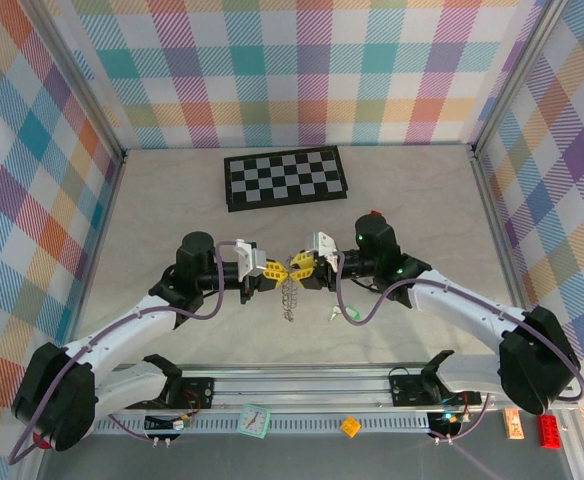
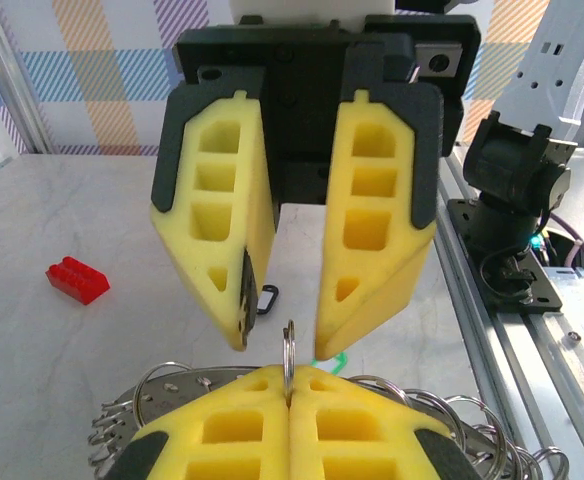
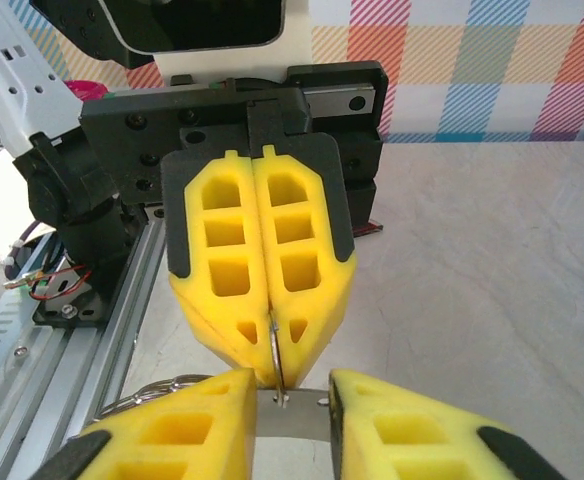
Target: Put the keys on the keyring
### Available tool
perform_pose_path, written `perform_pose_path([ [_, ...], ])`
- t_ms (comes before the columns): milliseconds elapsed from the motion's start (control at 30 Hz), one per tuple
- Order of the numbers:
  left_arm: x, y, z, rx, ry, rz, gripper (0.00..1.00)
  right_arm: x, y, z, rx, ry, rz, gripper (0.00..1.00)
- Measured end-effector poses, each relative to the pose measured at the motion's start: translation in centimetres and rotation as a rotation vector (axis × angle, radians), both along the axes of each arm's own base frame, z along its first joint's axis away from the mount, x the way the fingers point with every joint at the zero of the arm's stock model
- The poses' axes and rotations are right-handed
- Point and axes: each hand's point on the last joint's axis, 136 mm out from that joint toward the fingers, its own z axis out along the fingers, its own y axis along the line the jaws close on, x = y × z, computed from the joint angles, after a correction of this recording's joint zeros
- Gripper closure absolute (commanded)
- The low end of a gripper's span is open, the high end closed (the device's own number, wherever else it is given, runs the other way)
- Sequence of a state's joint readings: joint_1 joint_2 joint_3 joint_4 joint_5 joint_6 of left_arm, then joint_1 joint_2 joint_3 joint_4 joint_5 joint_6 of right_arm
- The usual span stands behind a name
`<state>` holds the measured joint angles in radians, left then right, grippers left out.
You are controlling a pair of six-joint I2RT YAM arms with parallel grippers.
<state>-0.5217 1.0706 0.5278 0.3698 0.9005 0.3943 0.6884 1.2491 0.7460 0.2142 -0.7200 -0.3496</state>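
The keyring (image 1: 289, 293) hangs above the tabletop (image 2: 72, 200), pinched by one thin wire loop (image 2: 288, 345) that stands edge-on in the closed left gripper (image 2: 289, 380). Its flat grey band (image 3: 294, 417) and fringe of wire loops (image 2: 147, 400) spread below. A small black loop lies on the tabletop beyond. A green fleck (image 2: 340, 358) near it is the head of a key.

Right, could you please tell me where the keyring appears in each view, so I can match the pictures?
Top external: the keyring hangs at centre, between the left gripper and right gripper.
Left wrist: bottom edge, its wire loops fan out either side of the shut yellow fingers.
Right wrist: bottom centre, grey metal between the open lower fingers.
Shared landmark: the left gripper, shut on one upright loop.
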Motion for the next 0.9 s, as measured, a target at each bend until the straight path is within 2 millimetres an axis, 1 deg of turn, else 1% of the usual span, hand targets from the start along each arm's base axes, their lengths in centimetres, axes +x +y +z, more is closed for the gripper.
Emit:
perform_pose_path([
  [100, 0.02, 0.0, 0.08, -0.008, 0.002, 0.003, 1.0, -0.1, 0.31, -0.28, 0.001, 0.009, 0.012, 0.86],
  [167, 0.06, 0.04, -0.06, -0.01, 0.008, 0.008, 1.0, -0.3, 0.38, -0.27, 0.004, 0.016, 0.024, 0.97],
  [200, 0.04, 0.04, -0.06, -0.012, 0.011, 0.008, 1.0, -0.34, 0.39, -0.26, 0.005, 0.017, 0.026, 1.0],
  [300, 0.06, 0.06, -0.08, -0.013, 0.019, 0.01, 0.91, -0.37, 0.38, -0.26, 0.005, 0.023, 0.027, 1.0],
  [367, 0.12, 0.07, -0.14, -0.01, 0.02, 0.015, 0.79, -0.42, 0.36, -0.34, -0.001, 0.024, 0.029, 1.0],
  [433, 0.19, 0.18, -0.24, 0.0, 0.012, 0.025, 0.78, -0.47, 0.35, -0.39, -0.017, 0.023, 0.032, 1.0],
  [600, 0.28, 0.52, -0.2, 0.055, -0.007, 0.042, 0.81, -0.45, 0.3, -0.05, -0.069, 0.002, 0.041, 1.0],
  [667, 0.35, 0.58, -0.13, 0.075, -0.013, 0.043, 0.83, -0.36, 0.37, 0.26, -0.09, -0.011, 0.045, 1.0],
  [800, 0.38, 0.68, -0.17, 0.102, -0.018, 0.043, 0.86, -0.46, 0.66, 0.15, -0.145, -0.026, 0.063, 1.0],
  [900, 0.32, 0.71, -0.27, 0.116, -0.014, 0.038, 0.93, -0.68, 0.93, -0.13, -0.187, -0.031, 0.081, 1.0],
])
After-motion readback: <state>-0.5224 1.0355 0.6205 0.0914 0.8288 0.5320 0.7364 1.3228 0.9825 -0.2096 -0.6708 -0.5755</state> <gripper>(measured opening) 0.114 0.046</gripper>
